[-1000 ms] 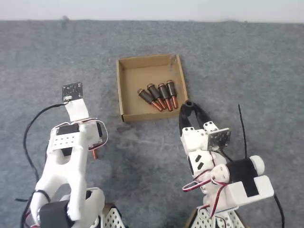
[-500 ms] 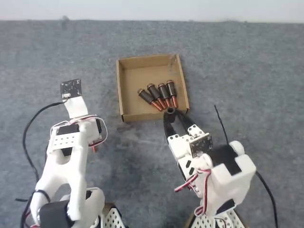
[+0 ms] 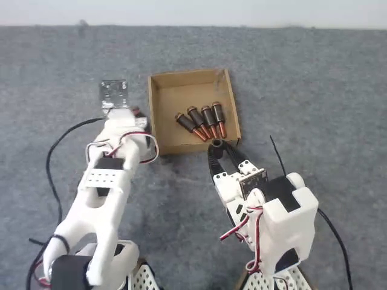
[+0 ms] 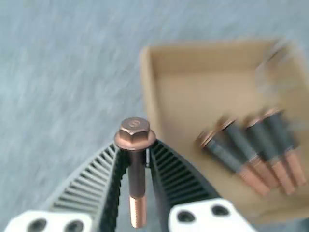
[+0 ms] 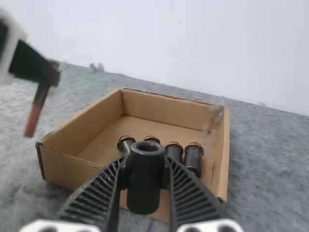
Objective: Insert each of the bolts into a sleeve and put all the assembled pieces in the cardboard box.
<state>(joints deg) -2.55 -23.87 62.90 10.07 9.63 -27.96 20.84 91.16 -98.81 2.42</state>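
Observation:
My left gripper (image 4: 136,150) is shut on a copper bolt (image 4: 136,169), head away from the wrist, just outside the left wall of the cardboard box (image 4: 159,82). Seen from above, this gripper (image 3: 134,116) sits beside the box (image 3: 158,115). My right gripper (image 5: 145,166) is shut on an upright black sleeve (image 5: 144,179) at the box's front wall (image 5: 63,154); the high view places it (image 3: 216,145) at the front right corner. Several assembled pieces (image 3: 202,122) lie side by side inside. The held bolt (image 5: 37,106) also hangs in the right wrist view.
Grey carpet (image 3: 54,163) covers the table all around the box. A pale wall (image 5: 193,43) rises behind it. Cables trail from both arms, with black wire (image 3: 278,158) near the right arm.
The left arm swung forward and rightward, carrying the bolt up beside the box's left wall. The right arm shifted left to the box's front edge, then held still with the sleeve.

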